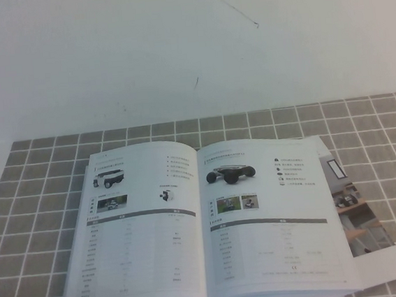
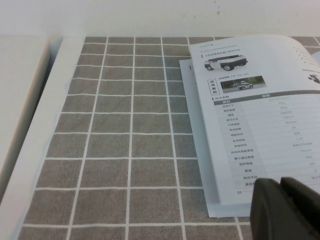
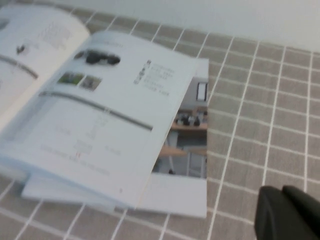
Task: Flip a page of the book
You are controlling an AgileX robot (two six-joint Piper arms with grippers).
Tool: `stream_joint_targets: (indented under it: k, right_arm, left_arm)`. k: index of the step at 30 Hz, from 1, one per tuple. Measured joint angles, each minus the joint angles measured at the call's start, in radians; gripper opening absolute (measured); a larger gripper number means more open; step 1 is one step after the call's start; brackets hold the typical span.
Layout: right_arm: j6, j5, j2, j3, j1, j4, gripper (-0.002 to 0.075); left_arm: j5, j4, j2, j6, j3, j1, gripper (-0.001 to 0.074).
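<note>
The book (image 1: 156, 223) lies open and flat on the checked cloth, also seen in the left wrist view (image 2: 250, 115) and the right wrist view (image 3: 60, 115). Its right-hand page (image 1: 271, 218) shows a black wheeled vehicle, two small photos and a table; it shows too in the right wrist view (image 3: 105, 115). The left-hand page shows a white vehicle and a longer table. My left gripper (image 2: 280, 182) is shut and empty, over the book's near left corner. My right gripper (image 3: 282, 191) is shut and empty, above the cloth to the right of the book. Neither gripper shows in the high view.
A loose leaflet with colour room photos (image 1: 358, 210) lies under the book's right side and sticks out; it shows in the right wrist view (image 3: 192, 135). The grey checked cloth (image 1: 35, 206) covers the table. A white raised ledge (image 2: 22, 100) runs along the cloth's left edge.
</note>
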Motion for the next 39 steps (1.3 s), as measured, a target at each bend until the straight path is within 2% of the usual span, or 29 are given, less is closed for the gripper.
stream_joint_targets:
  k: [8,13,19,25,39]
  right_arm:
    - [0.000,-0.290,-0.171,0.207,-0.312,0.041,-0.0002]
    - [-0.009,-0.356,-0.200,0.334,-0.422,0.028,-0.0002]
    - [-0.027,-0.294,-0.200,0.357,-0.432,0.011,-0.0002]
    - [-0.060,-0.290,-0.200,0.357,-0.395,0.009,-0.0002]
    - [-0.127,-0.290,-0.200,0.357,-0.388,0.009,-0.0002]
  left_arm:
    - [0.002,0.001,0.000,0.000,0.000,0.000,-0.0004]
    - [0.002,0.002,0.000,0.000,0.000,0.000,-0.0004]
    - [0.004,0.003,-0.002,0.000,-0.001,0.000,-0.0004]
    - [0.004,0.005,-0.002,0.000,-0.001,0.000,-0.0004]
    - [0.004,0.005,-0.002,0.000,-0.001,0.000,-0.0004]
